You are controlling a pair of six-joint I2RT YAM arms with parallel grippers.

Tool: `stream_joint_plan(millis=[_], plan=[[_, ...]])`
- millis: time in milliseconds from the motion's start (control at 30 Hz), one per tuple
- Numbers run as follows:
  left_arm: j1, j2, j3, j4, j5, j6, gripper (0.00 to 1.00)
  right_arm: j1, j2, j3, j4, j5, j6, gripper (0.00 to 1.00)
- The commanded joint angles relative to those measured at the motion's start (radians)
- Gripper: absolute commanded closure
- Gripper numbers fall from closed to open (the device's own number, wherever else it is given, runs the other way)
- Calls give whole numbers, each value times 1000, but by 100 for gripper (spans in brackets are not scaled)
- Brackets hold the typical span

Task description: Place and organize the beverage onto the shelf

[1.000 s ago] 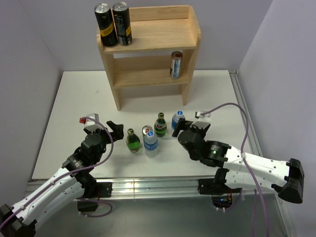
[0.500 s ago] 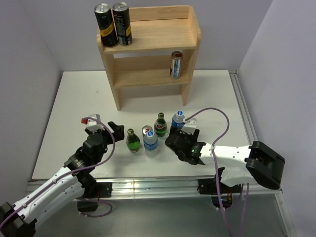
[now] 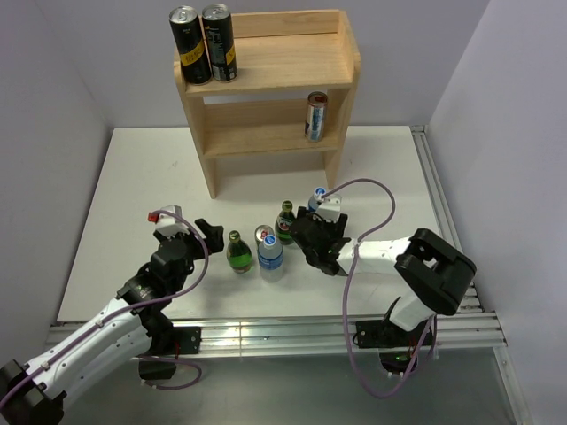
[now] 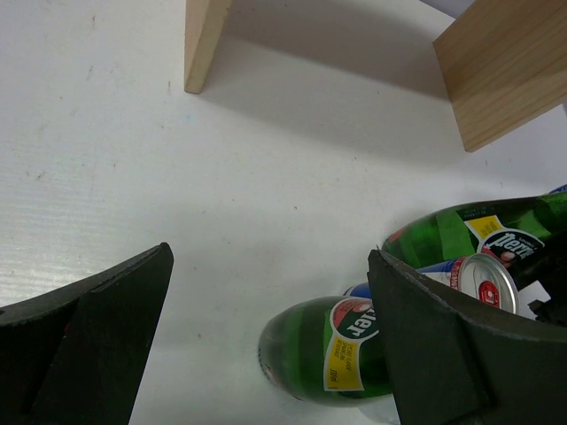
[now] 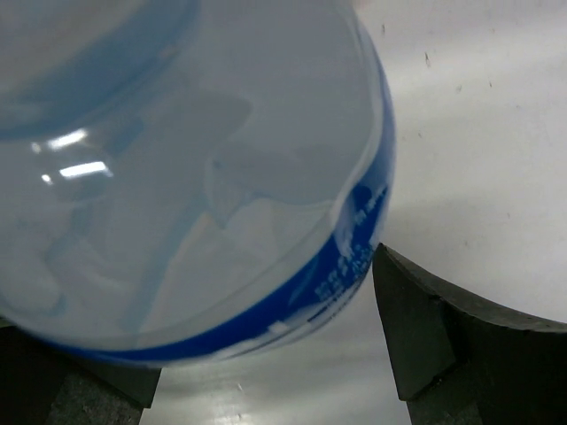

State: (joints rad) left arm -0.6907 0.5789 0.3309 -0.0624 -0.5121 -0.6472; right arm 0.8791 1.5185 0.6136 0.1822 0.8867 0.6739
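Right claw (image 3: 310, 230) has advanced to straddle rounded clear-plastic bottle (image 5: 177, 159).

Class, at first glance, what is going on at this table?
The right tool straddles a clear water bottle; whether it grips is unclear. The left tool hangs open near a green bottle. Three cans stand on the shelf; other drinks stand on the table.

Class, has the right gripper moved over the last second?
Yes. The right gripper shifted left and slightly toward the shelf, around the water bottle.
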Motion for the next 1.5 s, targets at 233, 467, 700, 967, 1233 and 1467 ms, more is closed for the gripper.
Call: stream_joint_plan(millis=[233,467,700,967,1233,1467], plan=[[-4,29,-3,53,-2,11,1,-34,106,90,154,101,-89,9],[-4,35,-4,53,3,14,1,-42,164,81,189,149,-62,11],[-4,47,-3,82,6,15,1,-43,174,46,209,222,-28,31],[-4,56,-1,87,7,18,1,-63,181,37,229,206,-36,100],[-4,67,0,90,4,18,1,14,-39,55,-14,242,19,100],[-6,82,7,93,6,21,1,92,-364,164,-165,261,-97,100]])
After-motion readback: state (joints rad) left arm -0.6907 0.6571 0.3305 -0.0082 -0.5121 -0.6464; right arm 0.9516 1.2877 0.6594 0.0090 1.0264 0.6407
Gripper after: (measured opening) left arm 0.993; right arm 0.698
